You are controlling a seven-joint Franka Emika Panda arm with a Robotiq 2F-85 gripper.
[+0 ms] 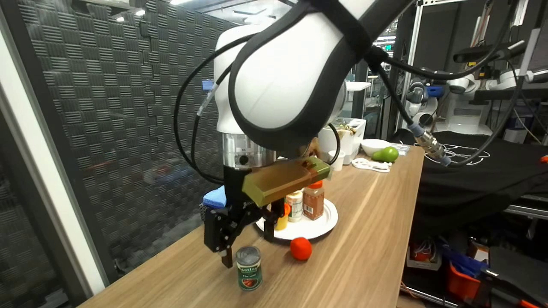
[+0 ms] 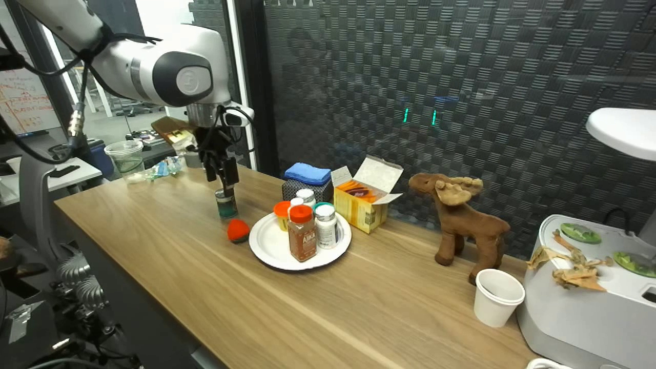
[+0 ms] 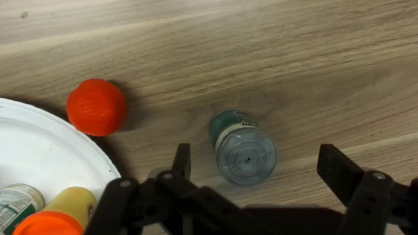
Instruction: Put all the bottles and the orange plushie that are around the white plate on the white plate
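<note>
1. Had the pincer [image 3: 254, 160] spread wide, gripping nothing, right above the green can [image 1: 249, 268]. Saw the can's grey lid [image 3: 246, 156] framed between the fingers [image 3: 338, 174] in the wrist view. Couldn't tell fingertip height against the lid.
2. Read the wide spread as clearance for straddling the can; judged the step as lining up a grip from above. Took the can's upright stance as helpful there.
3. Counted 1 can, under the pincer on the tabletop [image 2: 369, 307], not yet on the white plate [image 2: 267, 243]. Took it for one of the task's bottles.
4. Found just 1 plate, off to one side of the pincer, past one finger.
5. Found 1 orange ball [image 3: 96, 107], probably the plushie, on the plate's side of the pincer, just beside the rim; couldn't confirm contact. Judged as left to do.
6. Counted on the plate: 1 spice jar [image 2: 302, 236], at least 2 white bottles [image 2: 326, 228], 1 yellow tub [image 3: 62, 212]. Saw 1 more white cap [image 2: 297, 202] among them, on a hidden body; couldn't give a final total. Guessed as already delivered, hence bunched up there.
7. Spotted farther from the pincer than the plate: 1 yellow box [image 2: 359, 211] with flaps up, 1 brown moose toy [image 2: 466, 223].
</note>
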